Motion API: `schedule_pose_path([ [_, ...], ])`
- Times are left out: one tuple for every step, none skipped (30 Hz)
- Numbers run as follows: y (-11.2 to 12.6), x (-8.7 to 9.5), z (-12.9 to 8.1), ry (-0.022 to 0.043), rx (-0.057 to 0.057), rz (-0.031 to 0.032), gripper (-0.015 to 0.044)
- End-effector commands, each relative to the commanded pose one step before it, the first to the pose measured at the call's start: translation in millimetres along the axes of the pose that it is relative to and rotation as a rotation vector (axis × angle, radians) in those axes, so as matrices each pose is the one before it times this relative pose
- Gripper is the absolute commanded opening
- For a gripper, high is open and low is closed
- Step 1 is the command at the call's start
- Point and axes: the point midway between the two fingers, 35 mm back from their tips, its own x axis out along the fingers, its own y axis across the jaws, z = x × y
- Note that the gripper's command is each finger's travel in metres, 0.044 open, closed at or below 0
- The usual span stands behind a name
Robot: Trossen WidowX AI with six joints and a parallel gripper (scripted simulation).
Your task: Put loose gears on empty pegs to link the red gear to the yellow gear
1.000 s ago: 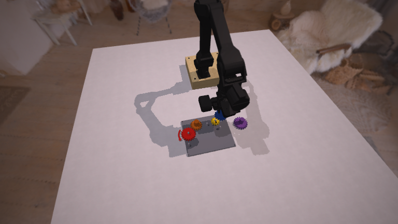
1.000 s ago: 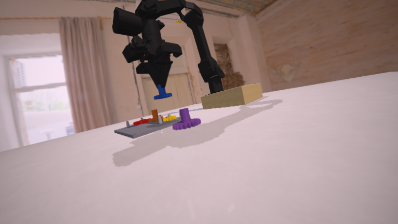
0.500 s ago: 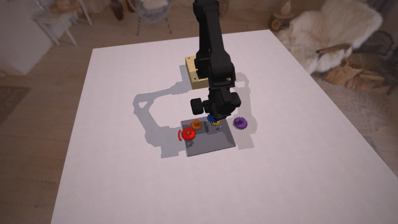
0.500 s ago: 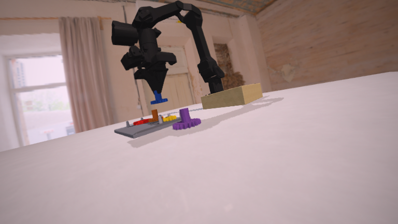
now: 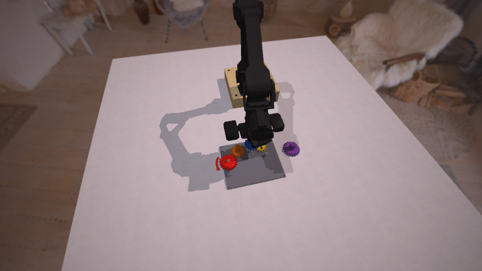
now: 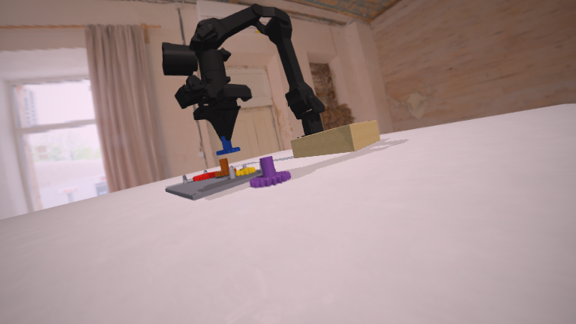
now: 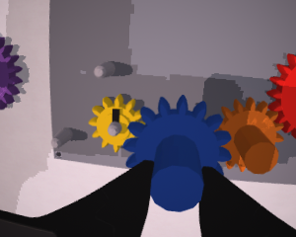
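Note:
My gripper (image 6: 226, 136) (image 7: 176, 174) is shut on the hub of the blue gear (image 5: 250, 144) (image 6: 228, 150) (image 7: 180, 128) and holds it level above the grey board (image 5: 253, 179) (image 6: 190, 190) (image 7: 187, 35), between the yellow and orange gears. The yellow gear (image 5: 261, 148) (image 6: 245, 171) (image 7: 106, 120) with its black stripe sits on a peg. The orange gear (image 5: 237, 150) (image 6: 223, 167) (image 7: 254, 118) sits on the board beside the red gear (image 5: 228, 163) (image 6: 204, 176) (image 7: 295, 99). The purple gear (image 5: 290, 148) (image 6: 270, 178) (image 7: 5, 74) stands on the table. The board below the blue gear is partly hidden in the wrist view.
Bare pegs (image 7: 100, 70) (image 7: 56, 141) (image 6: 232, 172) stand near the yellow gear; another peg (image 6: 184, 178) stands near the red gear. The red arrow (image 5: 216, 165) lies left of the red gear. The wooden base block (image 5: 232, 86) (image 6: 335, 142) is behind the board.

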Motion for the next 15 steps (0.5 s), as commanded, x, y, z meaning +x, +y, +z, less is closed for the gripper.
schedule_pose_path([
  [-1.02, -1.00, -0.06, 0.00060, -0.0052, -0.00279, 0.0000],
  [0.00, 0.00, 0.00, 0.00000, 0.0000, 0.00000, 0.0000],
  [0.00, 0.00, 0.00, 0.00000, 0.0000, 0.00000, 0.0000],
  [0.00, 0.00, 0.00, 0.00000, 0.0000, 0.00000, 0.0000],
  [0.00, 0.00, 0.00, 0.00000, 0.0000, 0.00000, 0.0000],
  [0.00, 0.00, 0.00, 0.00000, 0.0000, 0.00000, 0.0000],
  [0.00, 0.00, 0.00, 0.00000, 0.0000, 0.00000, 0.0000],
  [0.00, 0.00, 0.00, 0.00000, 0.0042, 0.00000, 0.0000],
  [-0.01, 0.00, 0.00, 0.00000, 0.0087, 0.00000, 0.0000],
  [-0.01, 0.00, 0.00, 0.00000, 0.0115, 0.00000, 0.0000],
  [-0.01, 0.00, 0.00, 0.00000, 0.0150, 0.00000, 0.0000],
  [-0.01, 0.00, 0.00, 0.00000, 0.0191, 0.00000, 0.0000],
  [-0.02, 0.00, 0.00, 0.00000, 0.0240, 0.00000, 0.0000],
  [-0.02, 0.00, 0.00, 0.00000, 0.0225, 0.00000, 0.0000],
  [-0.01, 0.00, 0.00, 0.00000, 0.0212, 0.00000, 0.0000],
])
